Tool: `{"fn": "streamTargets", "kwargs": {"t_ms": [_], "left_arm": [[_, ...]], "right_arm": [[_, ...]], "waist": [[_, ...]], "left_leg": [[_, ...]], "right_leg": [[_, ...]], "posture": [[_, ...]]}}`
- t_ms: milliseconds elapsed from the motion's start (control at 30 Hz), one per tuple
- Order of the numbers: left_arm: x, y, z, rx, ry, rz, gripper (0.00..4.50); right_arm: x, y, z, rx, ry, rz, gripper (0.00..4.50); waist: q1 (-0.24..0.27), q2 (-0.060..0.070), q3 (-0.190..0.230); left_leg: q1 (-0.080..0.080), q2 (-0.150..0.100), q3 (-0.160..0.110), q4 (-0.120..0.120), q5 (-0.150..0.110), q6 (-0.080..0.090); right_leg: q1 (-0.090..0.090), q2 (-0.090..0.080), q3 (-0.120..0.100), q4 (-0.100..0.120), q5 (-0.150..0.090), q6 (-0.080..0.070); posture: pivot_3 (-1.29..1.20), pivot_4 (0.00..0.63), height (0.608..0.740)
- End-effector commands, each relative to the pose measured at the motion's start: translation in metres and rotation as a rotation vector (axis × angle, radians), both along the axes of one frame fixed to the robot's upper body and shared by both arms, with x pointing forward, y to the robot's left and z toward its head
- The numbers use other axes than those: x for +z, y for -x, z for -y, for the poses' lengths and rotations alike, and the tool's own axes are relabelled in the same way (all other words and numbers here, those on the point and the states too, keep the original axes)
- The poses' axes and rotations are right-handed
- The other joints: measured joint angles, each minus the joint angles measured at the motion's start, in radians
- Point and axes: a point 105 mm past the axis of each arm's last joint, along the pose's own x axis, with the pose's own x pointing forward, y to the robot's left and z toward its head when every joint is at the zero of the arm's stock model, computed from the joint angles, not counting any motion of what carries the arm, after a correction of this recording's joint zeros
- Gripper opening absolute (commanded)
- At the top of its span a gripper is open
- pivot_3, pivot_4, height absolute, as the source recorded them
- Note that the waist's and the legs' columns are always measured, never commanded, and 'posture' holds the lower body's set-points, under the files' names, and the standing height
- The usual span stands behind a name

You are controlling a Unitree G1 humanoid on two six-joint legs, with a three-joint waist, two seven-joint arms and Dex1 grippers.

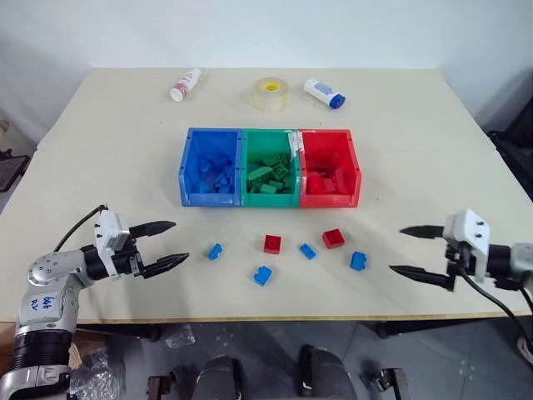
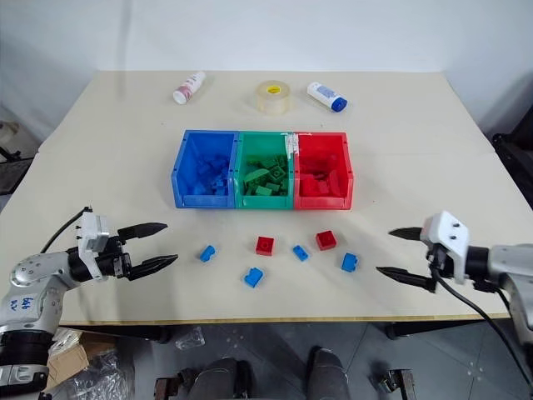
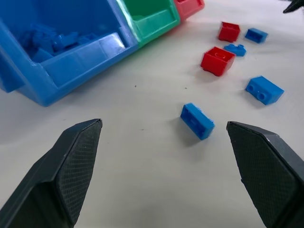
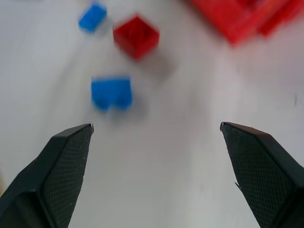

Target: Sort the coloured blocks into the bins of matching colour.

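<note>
My head view adds bottles (image 1: pixel 185 85) and tape (image 1: pixel 271 93); both grippers (image 1: pixel 165 245) (image 1: pixel 416 252) gape wide, empty; studded blocks (image 1: pixel 261 275) lie before bins (image 1: pixel 271 198).

I am working in what looks like a plain lab or test room, facing a bare white wall (image 1: pixel 333 29). I am standing at a pale, simple table (image 1: pixel 108 150) laid out with bins (image 1: pixel 271 167), a tape roll (image 1: pixel 271 93) and two small bottles (image 1: pixel 185 85).
</note>
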Motion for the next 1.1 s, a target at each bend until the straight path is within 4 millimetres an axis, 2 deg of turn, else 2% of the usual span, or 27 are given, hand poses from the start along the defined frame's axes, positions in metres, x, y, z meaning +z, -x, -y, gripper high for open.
{"fn": "streamTargets", "kwargs": {"t_ms": [33, 167, 300, 400, 567, 667, 767, 1000, 1100], "left_arm": [[0.002, 0.001, -0.001, -0.024, -0.001, 0.009, 4.47], [0.004, 0.002, 0.002, -0.050, 0.010, 0.031, 4.47], [0.005, 0.006, 0.009, -0.087, 0.029, 0.065, 4.47], [0.007, 0.009, 0.015, -0.093, 0.063, 0.073, 4.47], [0.005, 0.018, 0.023, -0.102, 0.078, 0.062, 4.47], [0.005, 0.022, 0.024, -0.097, 0.077, 0.058, 4.47], [0.006, 0.023, 0.022, -0.091, 0.070, 0.061, 4.50], [0.008, 0.022, 0.018, -0.076, 0.064, 0.067, 4.50], [0.008, 0.019, 0.018, -0.072, 0.070, 0.071, 4.50]], "right_arm": [[0.017, 0.009, 0.006, 0.001, 0.025, 0.023, 4.50], [0.016, 0.010, -0.007, 0.019, 0.031, -0.011, 4.50], [0.006, 0.004, -0.038, 0.092, 0.028, -0.049, 4.50], [-0.001, -0.004, -0.052, 0.100, 0.021, -0.064, 4.50], [-0.029, -0.025, -0.075, 0.125, 0.035, -0.121, 4.50], [-0.038, -0.032, -0.079, 0.113, 0.042, -0.129, 4.50], [-0.042, -0.034, -0.079, 0.118, 0.044, -0.123, 3.82], [-0.037, -0.033, -0.077, 0.111, 0.021, -0.094, 1.45], [-0.025, -0.034, -0.082, 0.113, -0.023, -0.044, 1.46]], "waist": [[-0.001, 0.000, 0.000], [-0.007, 0.000, 0.000], [-0.005, 0.000, 0.000], [-0.003, 0.000, 0.000], [-0.003, 0.000, 0.000], [-0.002, 0.000, 0.000], [-0.002, -0.002, -0.001], [-0.002, -0.002, -0.001], [-0.002, -0.002, -0.001]], "left_leg": [[0.000, 0.000, 0.000, 0.000, 0.000, 0.000], [0.001, 0.001, 0.000, 0.000, 0.000, 0.000], [0.001, 0.001, 0.000, 0.000, 0.000, 0.000], [0.001, 0.001, -0.001, 0.000, 0.000, 0.000], [0.000, 0.000, 0.000, 0.001, 0.000, 0.000], [0.000, 0.000, -0.001, 0.001, 0.000, 0.000], [0.000, 0.000, -0.001, 0.001, 0.000, 0.000], [0.000, 0.001, -0.001, 0.001, 0.000, 0.000], [0.000, 0.000, -0.001, 0.001, 0.000, 0.000]], "right_leg": [[0.000, 0.000, 0.000, 0.000, 0.000, 0.000], [0.000, 0.000, 0.000, 0.001, 0.000, 0.000], [0.000, 0.000, 0.000, 0.001, 0.000, 0.000], [0.000, 0.000, 0.000, 0.001, 0.000, -0.001], [0.000, 0.000, 0.000, 0.001, 0.000, 0.000], [0.000, 0.000, 0.000, 0.001, 0.000, -0.001], [0.000, 0.000, 0.000, 0.001, 0.000, -0.001], [0.000, 0.000, 0.000, 0.001, 0.000, -0.001], [0.000, 0.000, 0.000, 0.001, 0.000, -0.001]], "posture": [[0.00, 0.150, 0.740], [0.00, 0.150, 0.740], [0.00, 0.150, 0.740], [0.00, 0.150, 0.740], [0.00, 0.150, 0.740], [0.00, 0.150, 0.740], [0.00, 0.150, 0.740], [0.00, 0.150, 0.740], [0.00, 0.150, 0.740]]}}
